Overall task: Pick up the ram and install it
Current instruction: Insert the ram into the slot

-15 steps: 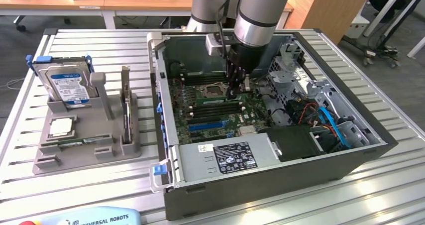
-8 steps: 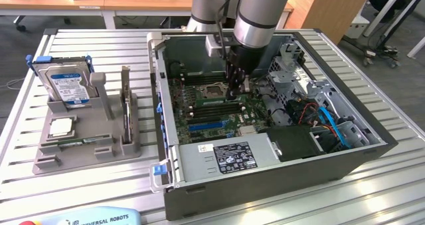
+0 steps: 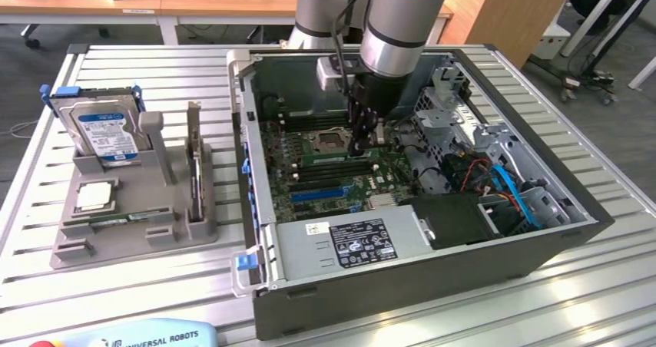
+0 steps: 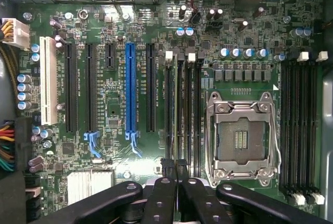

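The ram (image 4: 172,120) stands edge-on over memory slots (image 4: 190,120) (jaws clamped).

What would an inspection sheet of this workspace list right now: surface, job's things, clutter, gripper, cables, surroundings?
Surface: slatted metal table carrying an open computer case and a grey holder.
Job's things: ram, a thin green stick held in the gripper; memory slots beside the processor socket.
Clutter: hard drive upright and processor chip lying flat, both in the holder.
Gripper: gripper low inside the case, over the motherboard.
Cables: red and blue cables in the case, at the exterior view's right.
Surroundings: wooden desks behind; a labelled pendant at the near edge.
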{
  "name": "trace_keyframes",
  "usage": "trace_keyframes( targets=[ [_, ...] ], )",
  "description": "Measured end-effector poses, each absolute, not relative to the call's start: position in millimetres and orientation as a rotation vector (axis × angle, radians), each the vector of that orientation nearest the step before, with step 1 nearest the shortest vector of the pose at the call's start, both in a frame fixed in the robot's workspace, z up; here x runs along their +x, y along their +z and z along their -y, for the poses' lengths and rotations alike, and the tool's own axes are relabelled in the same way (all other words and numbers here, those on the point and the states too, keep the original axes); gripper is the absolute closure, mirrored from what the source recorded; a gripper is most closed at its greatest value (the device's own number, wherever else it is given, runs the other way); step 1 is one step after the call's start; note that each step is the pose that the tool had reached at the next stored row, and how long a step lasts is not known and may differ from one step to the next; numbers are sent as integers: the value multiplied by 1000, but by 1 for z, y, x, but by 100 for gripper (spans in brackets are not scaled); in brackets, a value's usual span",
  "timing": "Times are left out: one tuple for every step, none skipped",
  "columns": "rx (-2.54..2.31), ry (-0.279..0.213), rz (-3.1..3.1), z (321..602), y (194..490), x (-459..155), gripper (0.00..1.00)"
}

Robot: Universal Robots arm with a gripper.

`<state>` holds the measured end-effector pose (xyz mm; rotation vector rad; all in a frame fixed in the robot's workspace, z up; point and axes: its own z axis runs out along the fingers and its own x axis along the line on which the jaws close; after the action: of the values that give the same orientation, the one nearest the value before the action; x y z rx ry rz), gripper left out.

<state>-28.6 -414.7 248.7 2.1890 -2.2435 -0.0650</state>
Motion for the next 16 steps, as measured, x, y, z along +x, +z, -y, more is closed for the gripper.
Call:
trace_keyframes(
  targets=[
    [2189,-65,2244,415,248,-29,89],
    [2190,-65,2243,415,248,-29,89],
    [2191,-65,2242,415,248,-29,89],
    [2192,-65,2241,415,248,-29,89],
    [2192,-65,2240,415,248,-29,89],
    [2192,-65,2241,415,247,-29,89],
    [2192,-65,2241,415,246,-29,89],
    [2192,-65,2241,415,245,-29,89],
    [2192,-65,2240,415,245,-29,89],
    [2192,-65,2240,415,245,-29,89],
    [2192,-65,2240,415,245,-29,89],
    [2192,-65,2240,415,245,-29,89],
    [2192,-65,2240,415,244,-29,89],
    [2192,-65,2240,415,244,-29,89],
    [2192,-65,2240,415,244,-29,89],
    [2192,-65,2240,415,244,-29,89]
  ],
)
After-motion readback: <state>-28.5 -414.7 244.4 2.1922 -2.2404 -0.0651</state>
